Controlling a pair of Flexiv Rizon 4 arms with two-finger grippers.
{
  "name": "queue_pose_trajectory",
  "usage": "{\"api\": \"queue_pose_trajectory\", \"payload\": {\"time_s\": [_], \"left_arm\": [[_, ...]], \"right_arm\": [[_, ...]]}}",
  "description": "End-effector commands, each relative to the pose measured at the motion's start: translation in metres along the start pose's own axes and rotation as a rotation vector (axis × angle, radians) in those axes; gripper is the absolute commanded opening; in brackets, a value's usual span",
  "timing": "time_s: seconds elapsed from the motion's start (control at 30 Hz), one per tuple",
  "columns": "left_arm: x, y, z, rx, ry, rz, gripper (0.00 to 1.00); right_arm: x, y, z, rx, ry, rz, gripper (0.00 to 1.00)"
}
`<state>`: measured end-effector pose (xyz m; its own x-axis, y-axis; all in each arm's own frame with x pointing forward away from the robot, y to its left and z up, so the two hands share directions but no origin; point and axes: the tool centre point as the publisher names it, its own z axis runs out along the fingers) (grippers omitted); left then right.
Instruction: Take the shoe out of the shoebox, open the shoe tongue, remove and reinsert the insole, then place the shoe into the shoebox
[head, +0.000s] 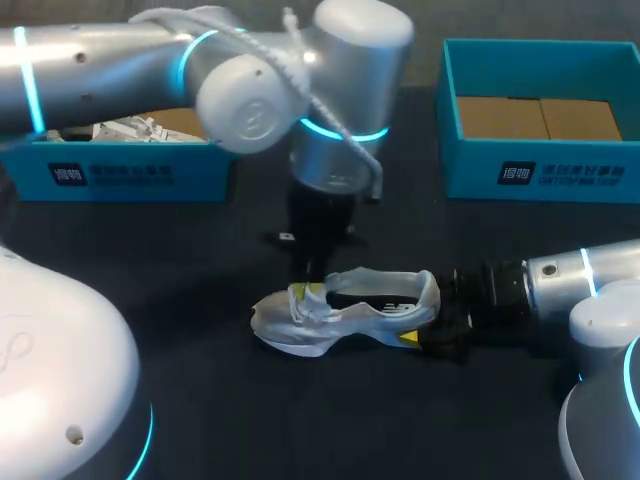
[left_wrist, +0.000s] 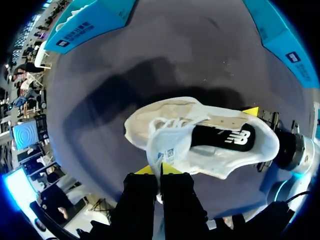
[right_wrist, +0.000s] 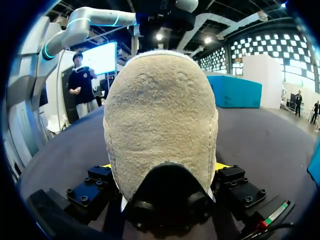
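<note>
- Shoe (head: 345, 310): lies on the table near centre, outside both boxes, toe to the left, heel to the right.
- Right gripper (right_wrist: 164, 166): jaws wide, clamping the heel from both sides.
- Left gripper (left_wrist: 158, 170): jaws almost together, pinching the tongue (left_wrist: 167, 145) by its edge.
- Risk: the thin pinch may slip off the tongue. A hard pull could tilt the shoe or drag it out of the heel clamp.
- Insole (left_wrist: 220, 136): seated inside the shoe.
- Left shoebox (head: 120, 175) and right shoebox (head: 540, 170): at the far side, well apart from the shoe.

Shoe (head: 345, 310) on table (head: 230, 400) centre, toe left; left gripper (head: 310, 290) over tongue (left_wrist: 167, 147), right gripper (head: 435, 322) at heel; left box (head: 130, 172) and right box (head: 540, 175) behind
</note>
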<state>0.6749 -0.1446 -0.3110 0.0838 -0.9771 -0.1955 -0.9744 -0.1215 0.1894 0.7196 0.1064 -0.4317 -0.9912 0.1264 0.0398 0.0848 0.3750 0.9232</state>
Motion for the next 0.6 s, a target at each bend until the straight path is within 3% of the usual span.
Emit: {"api": "queue_pose_trajectory", "payload": {"time_s": [0.03, 0.37, 0.6], "left_arm": [[-0.025, -0.007, 0.010, -0.028, 0.422, 0.019, 0.00], [-0.035, -0.033, 0.038, -0.086, 0.511, 0.076, 0.00], [-0.029, -0.036, 0.051, -0.094, 0.505, 0.101, 0.00]], "right_arm": [[0.001, 0.000, 0.002, 0.004, -0.001, 0.001, 0.00], [0.001, 0.000, 0.002, 0.004, -0.001, 0.001, 0.00], [0.001, 0.000, 0.002, 0.004, -0.001, 0.001, 0.00]]}}
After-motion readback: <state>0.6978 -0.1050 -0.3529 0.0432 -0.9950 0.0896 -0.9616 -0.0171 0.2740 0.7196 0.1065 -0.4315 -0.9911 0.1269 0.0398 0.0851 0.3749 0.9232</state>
